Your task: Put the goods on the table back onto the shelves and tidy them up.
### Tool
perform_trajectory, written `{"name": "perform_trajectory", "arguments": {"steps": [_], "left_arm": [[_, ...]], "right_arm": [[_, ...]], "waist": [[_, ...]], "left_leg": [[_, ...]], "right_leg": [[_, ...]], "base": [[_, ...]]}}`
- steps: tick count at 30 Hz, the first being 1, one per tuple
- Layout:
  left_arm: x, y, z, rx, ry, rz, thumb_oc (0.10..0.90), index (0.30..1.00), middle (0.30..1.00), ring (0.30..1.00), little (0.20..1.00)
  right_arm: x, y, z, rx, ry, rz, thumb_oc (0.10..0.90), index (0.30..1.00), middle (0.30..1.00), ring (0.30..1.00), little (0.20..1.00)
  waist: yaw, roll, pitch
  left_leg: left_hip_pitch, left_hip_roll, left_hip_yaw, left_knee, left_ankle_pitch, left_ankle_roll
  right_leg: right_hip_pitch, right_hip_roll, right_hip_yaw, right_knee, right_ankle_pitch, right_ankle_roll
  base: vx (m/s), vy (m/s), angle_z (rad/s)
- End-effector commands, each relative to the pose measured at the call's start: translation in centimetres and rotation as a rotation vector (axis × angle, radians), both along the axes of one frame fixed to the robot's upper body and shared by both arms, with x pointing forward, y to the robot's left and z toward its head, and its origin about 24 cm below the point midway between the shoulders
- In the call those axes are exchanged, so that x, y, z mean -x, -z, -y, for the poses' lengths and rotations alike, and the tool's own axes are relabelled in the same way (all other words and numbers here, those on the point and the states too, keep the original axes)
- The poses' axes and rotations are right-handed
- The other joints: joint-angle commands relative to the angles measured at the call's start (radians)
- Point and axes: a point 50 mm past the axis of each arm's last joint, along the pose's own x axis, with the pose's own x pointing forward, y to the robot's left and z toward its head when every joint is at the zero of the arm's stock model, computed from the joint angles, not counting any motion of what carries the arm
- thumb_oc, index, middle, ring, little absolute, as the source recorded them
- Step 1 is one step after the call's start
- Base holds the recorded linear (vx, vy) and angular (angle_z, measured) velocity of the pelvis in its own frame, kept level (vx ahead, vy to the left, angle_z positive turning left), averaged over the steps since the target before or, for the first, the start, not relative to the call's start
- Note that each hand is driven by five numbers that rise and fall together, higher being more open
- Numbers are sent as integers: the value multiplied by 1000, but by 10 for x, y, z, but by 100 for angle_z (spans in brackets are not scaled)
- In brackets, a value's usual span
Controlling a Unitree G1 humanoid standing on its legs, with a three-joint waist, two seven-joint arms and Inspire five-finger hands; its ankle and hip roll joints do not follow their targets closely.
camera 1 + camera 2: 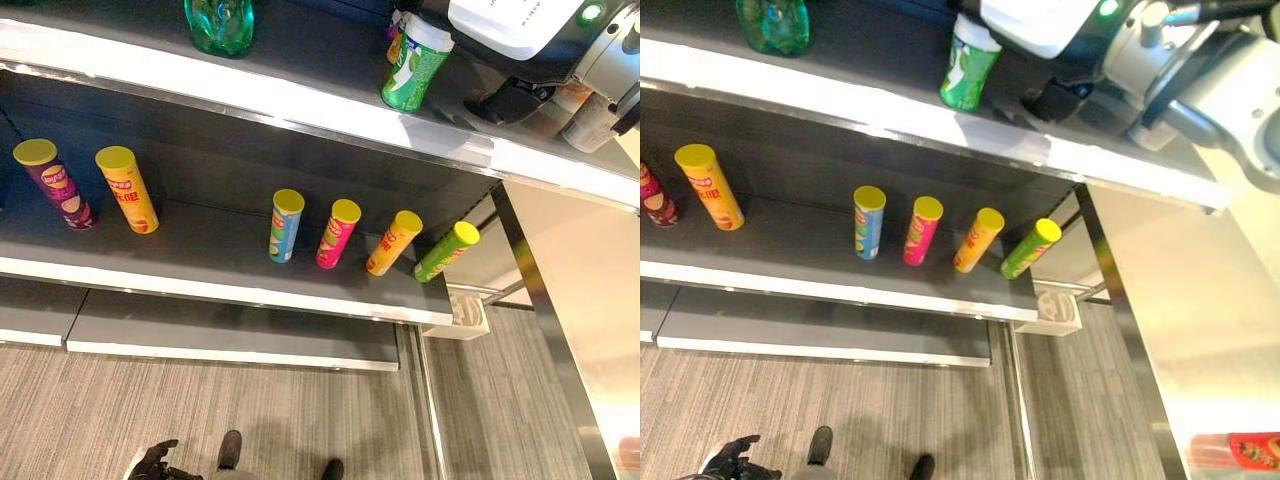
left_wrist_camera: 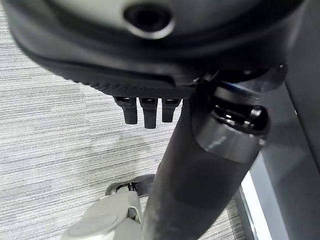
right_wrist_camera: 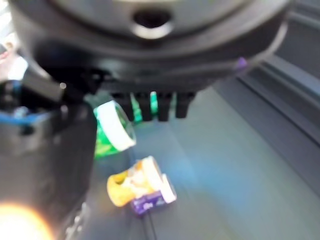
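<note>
Green white-capped can (image 3: 112, 131) stands just beside right hand (image 3: 150, 102) fingers.

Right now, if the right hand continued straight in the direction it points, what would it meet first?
Probably the green can with the white lid on the upper shelf: it stands just past the right hand and its straight fingers. Depth is unclear.

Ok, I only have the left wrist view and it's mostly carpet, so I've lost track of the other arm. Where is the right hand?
Observer: The right hand is up at the top shelf, beside a green can with a white lid.
Operator: Is it holding that can?
Observer: No. The right wrist view shows its fingers straight, not curled round it.
Operator: What's on the shelf below?
Observer: Six yellow-lidded chip cans stand on the middle shelf, from a purple can to a lime can.
</note>
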Motion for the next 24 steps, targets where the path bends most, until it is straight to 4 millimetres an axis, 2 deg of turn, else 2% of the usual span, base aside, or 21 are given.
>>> {"name": "perform_trajectory", "arguments": {"steps": [1, 7, 12, 15, 17, 18, 19, 21, 22, 23, 24], "left_arm": [[-16, -13, -13, -56, 18, 81, 800, 900, 900, 900, 900], [-19, -6, 3, -22, 17, 83, 800, 900, 900, 900, 900], [-23, 2, 21, 18, 29, 82, 800, 900, 900, 900, 900], [-28, 5, 33, 44, 37, 90, 800, 900, 900, 900, 900], [-32, 9, 49, 81, 49, 97, 800, 900, 900, 900, 900], [-32, 9, 49, 80, 48, 97, 800, 900, 900, 900, 900], [-38, 14, 70, 132, 59, 112, 800, 900, 900, 900, 900], [-39, 19, 92, 188, 60, 118, 800, 900, 900, 900, 900], [-37, 20, 97, 207, 48, 118, 800, 900, 900, 900, 900], [-25, 18, 72, 155, -5, 104, 800, 900, 900, 900, 900], [-21, 11, 45, 88, -2, 94, 800, 900, 900, 900, 900]], "right_arm": [[35, -67, 27, -135, 77, 310, 800, 900, 900, 900, 900], [66, -85, 46, -178, 83, 468, 800, 900, 900, 900, 900], [102, -98, 60, -222, 52, 641, 800, 900, 900, 900, 900], [116, -103, 65, -251, 27, 718, 800, 900, 900, 900, 900], [124, -107, 67, -301, -22, 755, 800, 900, 900, 900, 900], [124, -107, 67, -302, -23, 754, 800, 900, 900, 900, 900], [129, -110, 65, -387, -128, 757, 800, 900, 900, 900, 900], [127, -111, 59, -510, -294, 715, 800, 900, 900, 900, 900], [120, -107, 57, -588, -374, 673, 800, 900, 900, 900, 900], [105, -85, 65, -722, -454, 636, 800, 900, 900, 900, 900], [109, -56, 85, -850, -486, 636, 800, 900, 900, 900, 900]], "waist": [[17, -38, -10], [4, 3, -11], [-1, 57, -9], [-2, 84, -10], [0, 120, -6], [0, 120, -6], [0, 170, -3], [-16, 223, 0], [-37, 240, 0], [-91, 185, -23], [-101, 114, -36]], "left_leg": [[100, 14, 47, 2, -139, -19], [113, 15, 58, 2, -149, -15], [125, 14, 72, 2, -160, -9], [134, 15, 80, 2, -167, -7], [140, 15, 88, 2, -171, -5], [141, 15, 88, 2, -171, -5], [146, 12, 94, 2, -177, 0], [152, 11, 104, 2, -182, 5], [154, 10, 110, 2, -185, 7], [145, 8, 114, 2, -179, 10], [140, 4, 114, 2, -178, 13]], "right_leg": [[62, -53, 55, 11, 6, 73], [62, -55, 64, 12, 10, 76], [62, -56, 76, 10, 10, 81], [62, -57, 88, 9, 10, 83], [62, -58, 95, 9, 11, 85], [62, -57, 96, 9, 11, 84], [60, -57, 106, 9, 10, 86], [56, -58, 119, 9, 13, 88], [50, -59, 128, 9, 14, 89], [40, -60, 132, 9, 21, 90], [35, -63, 132, 9, 26, 92]], "base": [[2, 17, -5], [2, 9, -3], [10, 24, -7], [13, 32, -18], [3, 38, -25], [3, 57, -21], [6, 62, -16], [-4, 78, -13], [-32, 71, -25], [-36, 72, -27], [-27, 77, -4]]}}
